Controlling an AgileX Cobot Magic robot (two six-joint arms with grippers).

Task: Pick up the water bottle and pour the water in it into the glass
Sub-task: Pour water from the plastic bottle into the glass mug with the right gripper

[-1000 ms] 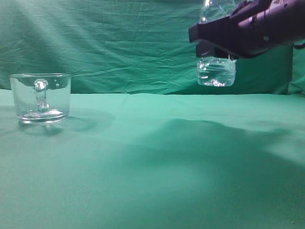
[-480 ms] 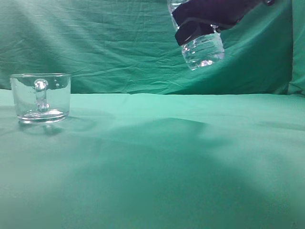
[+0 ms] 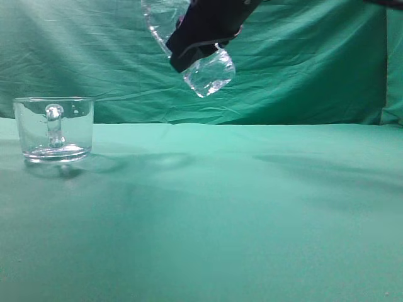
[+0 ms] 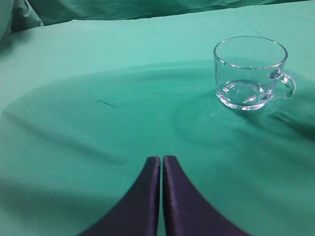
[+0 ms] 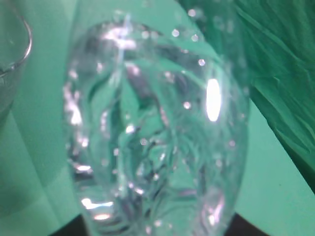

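The glass point(image 3: 54, 129) stands upright on the green cloth at the left, handle toward the camera; it also shows in the left wrist view point(image 4: 251, 73) and its rim at the edge of the right wrist view point(image 5: 12, 44). My right gripper point(image 3: 204, 28) is shut on the water bottle point(image 3: 208, 72) and holds it tilted high in the air, neck to the upper left, right of the glass. The bottle point(image 5: 155, 128) fills the right wrist view. The water shows only as glints. My left gripper point(image 4: 162, 160) is shut and empty, well above the cloth.
A green cloth point(image 3: 220, 207) covers the table, and a green backdrop point(image 3: 302, 69) hangs behind it. Shadows of the arm lie on the cloth at the right.
My right gripper has carried the bottle leftward toward the glass and tilted it more, neck to the left. The glass has not moved.
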